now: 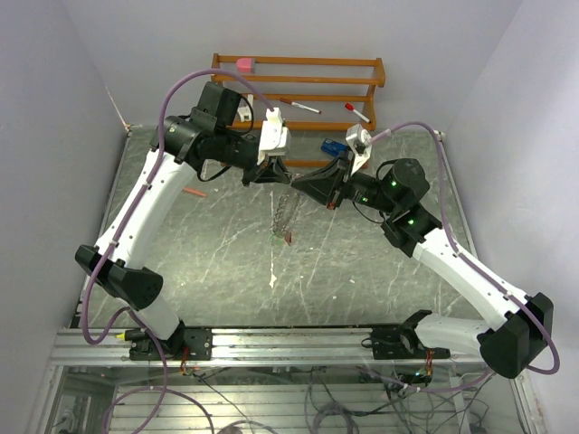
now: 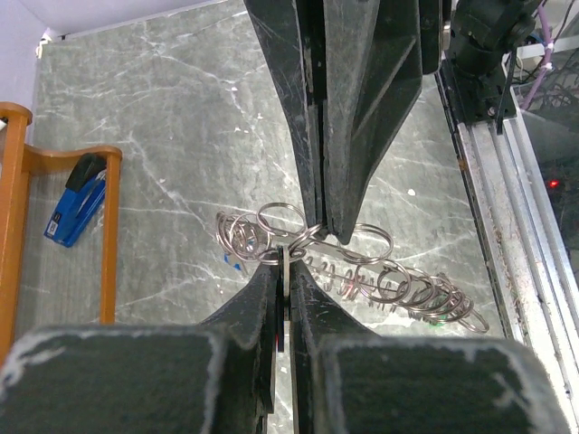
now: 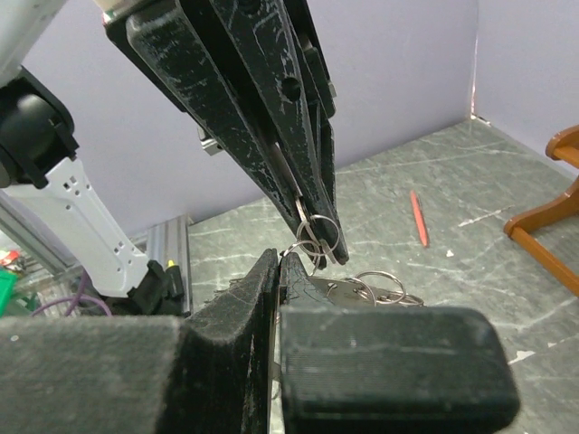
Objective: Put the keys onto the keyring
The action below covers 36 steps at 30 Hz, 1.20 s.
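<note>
Two clamped end effectors, left and right, pinch the keyring.

Robot lab, white enclosure walls, aluminium rail, loose cables

keyring above table centre, rack behind, pen left
</note>
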Tool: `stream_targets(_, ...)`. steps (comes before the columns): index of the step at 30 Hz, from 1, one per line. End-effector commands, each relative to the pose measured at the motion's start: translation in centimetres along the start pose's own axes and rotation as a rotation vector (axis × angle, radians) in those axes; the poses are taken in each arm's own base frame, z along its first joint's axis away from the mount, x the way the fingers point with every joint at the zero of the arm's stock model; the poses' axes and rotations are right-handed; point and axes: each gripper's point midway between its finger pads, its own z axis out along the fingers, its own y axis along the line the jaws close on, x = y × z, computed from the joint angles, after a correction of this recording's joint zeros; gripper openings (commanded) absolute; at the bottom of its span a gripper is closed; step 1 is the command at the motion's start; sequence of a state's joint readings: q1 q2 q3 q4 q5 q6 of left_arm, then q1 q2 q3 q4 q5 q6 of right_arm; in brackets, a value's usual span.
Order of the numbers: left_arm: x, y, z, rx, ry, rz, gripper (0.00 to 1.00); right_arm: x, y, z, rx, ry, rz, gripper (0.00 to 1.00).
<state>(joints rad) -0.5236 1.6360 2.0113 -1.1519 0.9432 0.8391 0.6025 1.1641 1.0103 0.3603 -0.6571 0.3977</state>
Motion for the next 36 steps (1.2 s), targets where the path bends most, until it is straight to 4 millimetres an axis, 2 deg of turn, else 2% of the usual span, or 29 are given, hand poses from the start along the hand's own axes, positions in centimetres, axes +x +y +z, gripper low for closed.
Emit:
stream_targets(1, -2.1, -0.2, -0.2, -0.002, -0.051, 0.029, 0.07, -0.8, -0.6, 0.4, 0.037, -0.007, -0.054, 0.00)
stream_targets(10, -2.0, 0.0, -0.5, -0.020, -0.031, 0.040, 0.07, -0.7, -0.5, -0.3, 0.062, -0.011, -0.055, 0.00)
stream_targets(19, -3.0, -0.1, -1.2, -0.038, -0.033, 0.062, 0.07, -0.1, -1.3, -1.2, 0.104, 0.012, -0.035, 0.00)
stream_targets(26, -2.7, -0.5, -1.3, -0.027, -0.029, 0.066, 0.07, 1.0, -1.8, -0.9, 0.081, 0.065, 0.011, 0.00)
stream_targets(28, -2.1, -0.2, -1.4, -0.045, -0.003, 0.067, 0.07, 1.0, -2.3, -1.2, 0.092, 0.064, 0.025, 0.24)
stream_targets(29, -1.7, -0.1, -1.4, -0.051, 0.012, 0.067, 0.07, 0.8, -2.5, -1.5, 0.102, 0.060, 0.028, 0.48)
stream_targets(30, -1.2, 0.0, -1.5, -0.064, 0.033, 0.073, 0.07, 0.6, -2.8, -1.8, 0.115, 0.056, 0.027, 0.62)
stream_targets(33, 0.6, 0.6, -1.8, -0.113, 0.104, 0.064, 0.07, 0.4, -4.1, -3.1, 0.171, 0.067, 0.026, 0.71)
stream_targets(36, 3.5, 1.7, -2.0, -0.176, 0.197, 0.043, 0.07, 0.9, -6.1, -4.6, 0.246, 0.103, 0.048, 0.79)
